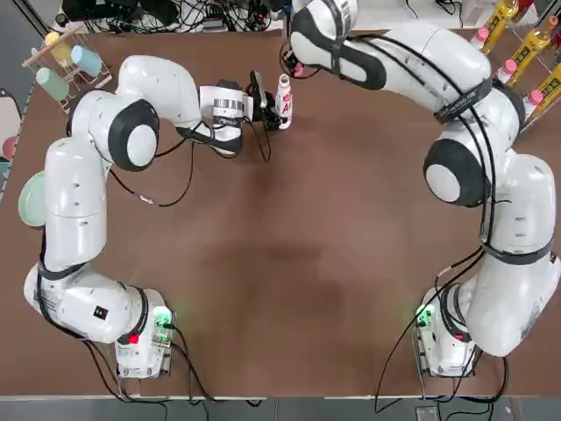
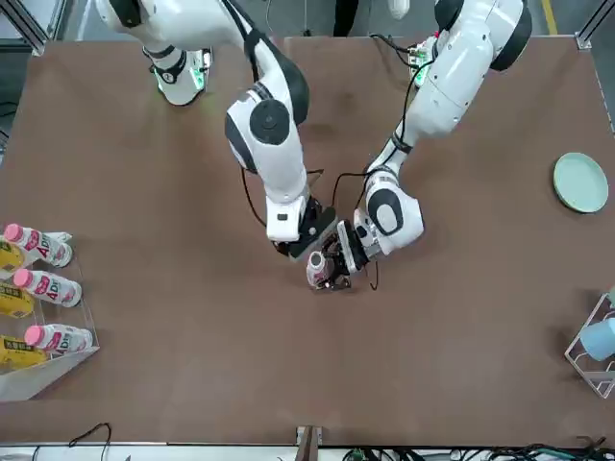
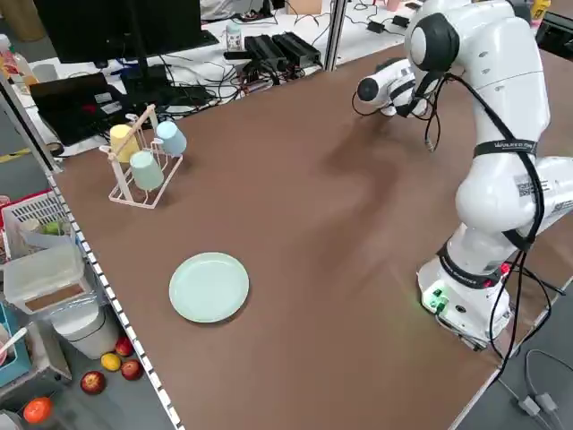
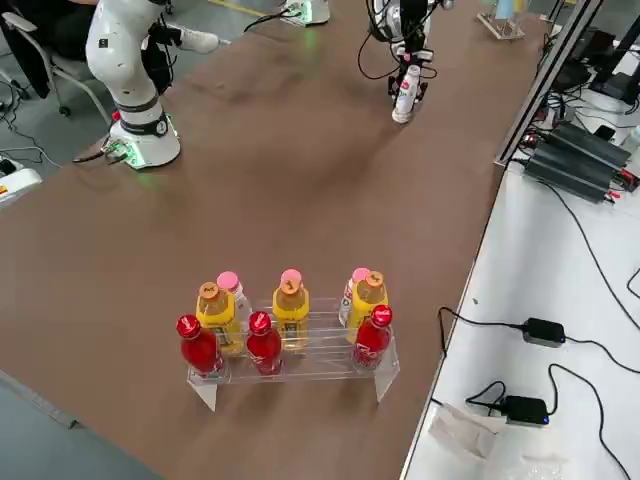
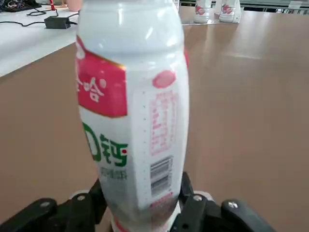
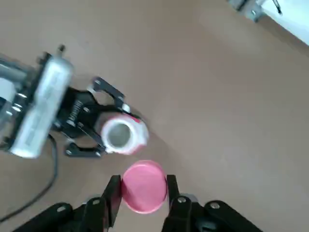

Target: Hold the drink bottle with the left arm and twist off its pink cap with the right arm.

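Left pincer [image 1: 270, 110]: closed on the slim white plastic bottle with red and green lettering [image 5: 135, 121], gripping it low on the body, one finger on either side. The bottle is upright over the far part of the brown tabletop [image 1: 263, 281], toward the robot's left from the middle; its mouth is uncovered, the round opening showing in the right wrist view.

Right pincer [image 6: 144, 193]: narrowed on the small round pink screw cap [image 6: 144, 186], held between the two fingertips with its flat top showing. Cap is off the bottle, apart from the neck. Pincer located above the bottle, at the far part of the tabletop.

Surroundings: a clear plastic rack [image 4: 315, 345] on the robot's right side carries white bottles with pink caps [image 2: 58, 338], yellow bottles with orange caps [image 4: 291, 308] and red bottles with red caps [image 4: 265, 345]. On the robot's left side, a pale green round plate [image 3: 209, 287] lies on the tabletop; farther from the robot is a white rack [image 3: 143, 170] with yellow, blue and green cups [image 3: 146, 170].
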Robot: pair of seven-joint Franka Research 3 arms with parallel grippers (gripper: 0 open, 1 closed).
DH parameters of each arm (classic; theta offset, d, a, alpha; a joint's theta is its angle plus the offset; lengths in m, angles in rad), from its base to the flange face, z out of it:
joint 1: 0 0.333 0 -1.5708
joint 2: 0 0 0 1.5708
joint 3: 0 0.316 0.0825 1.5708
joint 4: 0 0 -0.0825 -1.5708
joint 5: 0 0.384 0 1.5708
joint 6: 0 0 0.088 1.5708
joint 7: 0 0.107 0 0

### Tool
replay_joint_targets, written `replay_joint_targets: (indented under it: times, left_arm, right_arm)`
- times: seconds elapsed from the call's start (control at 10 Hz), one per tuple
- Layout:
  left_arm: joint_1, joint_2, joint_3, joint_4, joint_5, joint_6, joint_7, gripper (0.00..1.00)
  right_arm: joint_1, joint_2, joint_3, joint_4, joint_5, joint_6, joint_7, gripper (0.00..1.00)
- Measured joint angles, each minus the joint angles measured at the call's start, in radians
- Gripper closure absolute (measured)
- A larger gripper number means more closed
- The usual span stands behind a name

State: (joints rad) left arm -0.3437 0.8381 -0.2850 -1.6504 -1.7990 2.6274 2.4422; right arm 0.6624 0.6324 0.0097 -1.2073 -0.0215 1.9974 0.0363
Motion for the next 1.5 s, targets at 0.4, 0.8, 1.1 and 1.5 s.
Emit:
replay_joint_targets:
  times: [0.4, 0.8, 1.1, 1.5]
  left_arm:
    - [0.002, 0.000, 0.001, 0.000, 0.000, 0.000, 0.000, 0.34]
    - [0.003, 0.000, 0.001, 0.000, 0.000, 0.000, 0.000, 0.31]
    - [0.003, 0.000, 0.001, 0.002, 0.000, 0.000, 0.000, 0.23]
    - [0.003, 0.000, 0.000, 0.004, -0.021, 0.000, 0.000, 0.10]
  right_arm:
    - [-0.094, -0.044, -0.003, -0.191, -0.001, 0.046, -0.051, 0.57]
    - [-0.093, -0.045, -0.001, -0.459, -0.002, 0.321, -0.051, 0.57]
    - [-0.099, -0.046, -0.003, -0.510, -0.002, 0.389, -0.051, 0.57]
    - [-0.103, -0.039, -0.003, -0.589, -0.002, 0.496, -0.051, 0.57]
